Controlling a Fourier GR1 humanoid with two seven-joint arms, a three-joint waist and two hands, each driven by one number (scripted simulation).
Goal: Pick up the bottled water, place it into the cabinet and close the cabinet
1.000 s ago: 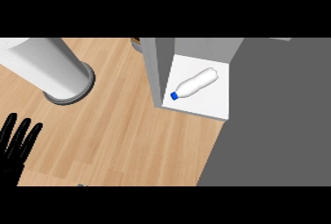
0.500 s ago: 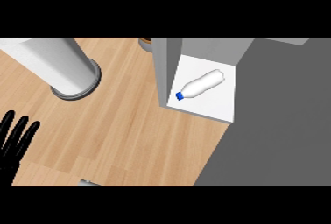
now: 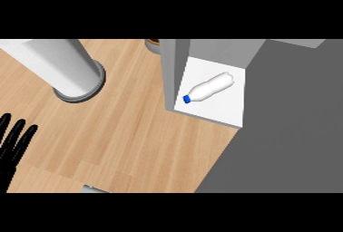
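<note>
My left hand (image 3: 13, 145) is at 8 o'clock, over the wooden floor. Its fingers are straight and point up, and it holds nothing. The bottled water (image 3: 209, 87) lies on its side at 1 o'clock, on the white shelf (image 3: 218, 111) inside the cabinet (image 3: 171, 72). Its blue cap points to 8 o'clock. A big grey post (image 3: 64, 63) stands at 10 o'clock.
</note>
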